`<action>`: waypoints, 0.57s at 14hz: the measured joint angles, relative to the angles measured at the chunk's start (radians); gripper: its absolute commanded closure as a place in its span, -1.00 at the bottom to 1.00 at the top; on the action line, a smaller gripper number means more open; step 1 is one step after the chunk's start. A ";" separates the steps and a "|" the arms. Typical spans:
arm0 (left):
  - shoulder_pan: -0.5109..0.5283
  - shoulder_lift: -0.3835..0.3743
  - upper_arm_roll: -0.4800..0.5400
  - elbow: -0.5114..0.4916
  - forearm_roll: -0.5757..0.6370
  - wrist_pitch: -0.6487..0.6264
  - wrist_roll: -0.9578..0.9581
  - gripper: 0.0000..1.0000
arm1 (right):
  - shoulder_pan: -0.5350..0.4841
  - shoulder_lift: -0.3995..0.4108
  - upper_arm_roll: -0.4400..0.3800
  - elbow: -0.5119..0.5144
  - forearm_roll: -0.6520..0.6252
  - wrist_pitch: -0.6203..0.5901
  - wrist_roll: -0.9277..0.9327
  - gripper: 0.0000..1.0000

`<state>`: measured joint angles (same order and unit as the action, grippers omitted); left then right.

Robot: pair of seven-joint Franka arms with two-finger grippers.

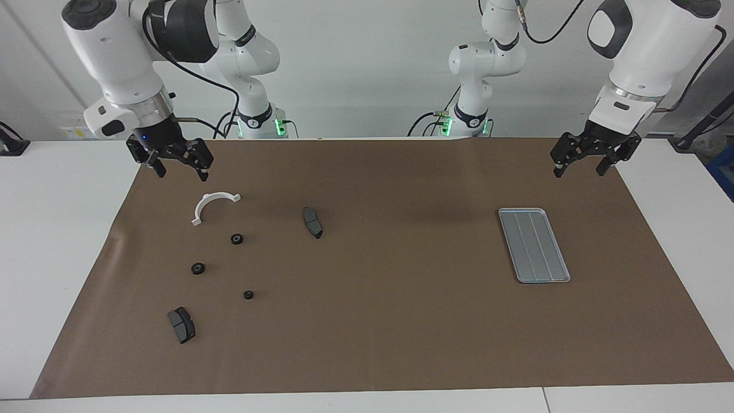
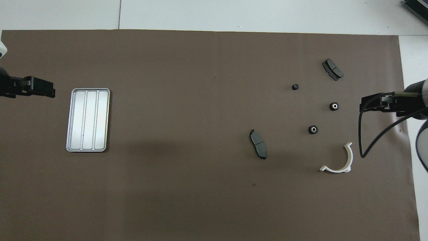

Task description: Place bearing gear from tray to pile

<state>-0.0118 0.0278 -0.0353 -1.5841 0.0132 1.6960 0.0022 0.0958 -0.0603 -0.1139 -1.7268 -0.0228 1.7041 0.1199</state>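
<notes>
The silver tray point(image 1: 533, 245) lies empty toward the left arm's end of the brown mat; it also shows in the overhead view point(image 2: 88, 119). Three small black bearing gears point(image 1: 237, 238) point(image 1: 198, 268) point(image 1: 248, 295) lie on the mat toward the right arm's end, among the white half-ring bracket point(image 1: 213, 206) and two dark brake pads point(image 1: 312, 222) point(image 1: 182, 325). My right gripper point(image 1: 182, 172) is open and empty, raised over the mat beside the bracket. My left gripper point(image 1: 579, 171) is open and empty, raised over the mat beside the tray.
The brown mat point(image 1: 401, 321) covers most of the white table. In the overhead view the gears point(image 2: 313, 129) point(image 2: 334, 106) point(image 2: 295, 87) lie between the bracket point(image 2: 339, 160) and one brake pad point(image 2: 332, 69). A black cable point(image 2: 361, 140) hangs from the right arm.
</notes>
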 measured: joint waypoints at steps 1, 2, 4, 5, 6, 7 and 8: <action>0.000 0.000 0.000 0.000 0.000 0.000 0.000 -1.00 | -0.011 -0.004 0.000 0.026 0.000 -0.035 -0.013 -1.00; 0.000 0.000 0.000 0.000 0.000 0.000 0.000 -1.00 | -0.019 -0.006 0.000 0.054 0.000 -0.067 -0.020 -1.00; 0.000 0.000 0.000 0.000 0.000 0.000 0.000 -1.00 | -0.020 -0.006 0.003 0.091 0.001 -0.104 -0.024 -1.00; 0.000 0.000 0.000 0.000 0.000 0.000 0.000 -1.00 | -0.020 -0.006 0.005 0.096 0.001 -0.116 -0.024 -1.00; 0.000 0.000 0.000 0.000 0.000 0.000 0.000 -1.00 | -0.020 -0.006 0.005 0.096 0.001 -0.131 -0.024 -1.00; 0.000 0.000 0.000 0.000 0.000 0.000 0.000 -1.00 | -0.021 -0.006 0.003 0.096 0.001 -0.141 -0.024 -1.00; 0.000 0.000 0.000 0.000 0.000 0.000 0.000 -1.00 | -0.022 -0.008 0.002 0.095 0.001 -0.148 -0.024 -1.00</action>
<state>-0.0116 0.0278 -0.0353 -1.5841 0.0132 1.6960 0.0022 0.0734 -0.0679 -0.1120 -1.6315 -0.0217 1.5564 0.0957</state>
